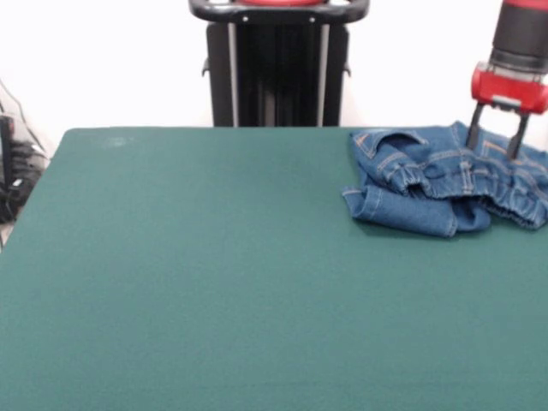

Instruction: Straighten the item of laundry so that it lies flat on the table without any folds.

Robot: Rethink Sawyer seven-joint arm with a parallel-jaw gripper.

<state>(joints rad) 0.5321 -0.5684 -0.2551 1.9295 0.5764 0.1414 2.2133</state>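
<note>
The jeans lie bunched at the far right of the table, close to its far edge and running out of the picture on the right side. The fabric is folded over itself in several layers: the gathered waistband shows near the middle of the heap, and a doubled-over flap lies at the front left. No part of the garment is spread flat. The gripper hangs above the far right part of the heap with its two fingers spread apart and pointing down, their tips close to the denim; nothing is held between them. Whether the tips touch or press into the cloth cannot be told from this view. Judged from this state, the task is at an early stage: the whole work of unfolding remains, including drawing out both legs and smoothing the waistband. The large bare area of the table to the left offers room for spreading the jeans.
</note>
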